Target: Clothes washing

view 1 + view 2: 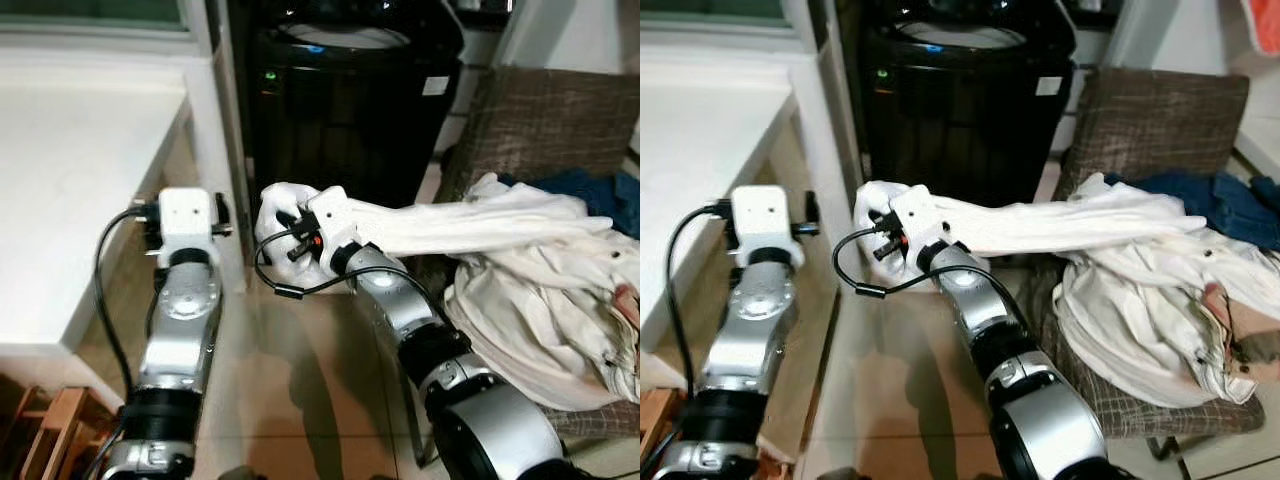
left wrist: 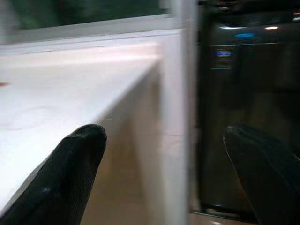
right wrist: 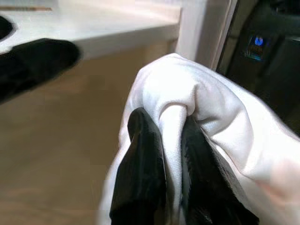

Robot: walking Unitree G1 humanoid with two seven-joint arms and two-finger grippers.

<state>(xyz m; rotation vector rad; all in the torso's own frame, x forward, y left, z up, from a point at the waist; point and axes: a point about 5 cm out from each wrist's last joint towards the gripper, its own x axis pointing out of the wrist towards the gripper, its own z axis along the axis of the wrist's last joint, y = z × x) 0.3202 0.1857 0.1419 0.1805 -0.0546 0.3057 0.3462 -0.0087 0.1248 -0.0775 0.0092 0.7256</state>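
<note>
A black top-loading washing machine (image 1: 345, 100) stands straight ahead. My right gripper (image 1: 275, 222) is shut on a fold of a white garment (image 1: 480, 225), held low in front of the machine. In the right wrist view the black fingers (image 3: 145, 159) pinch the white cloth (image 3: 187, 101). The garment stretches rightwards to a pile of white clothes (image 1: 545, 300) on a brown chair (image 1: 560, 115). My left gripper (image 2: 164, 173) is open and holds nothing, its arm (image 1: 185, 290) raised beside the white counter.
A white counter (image 1: 70, 170) with a white side post (image 1: 215, 150) runs along my left. Blue clothing (image 1: 1225, 205) lies at the back of the chair. Tiled floor (image 1: 300, 390) stretches between my arms. A wooden frame (image 1: 45, 425) sits at the lower left.
</note>
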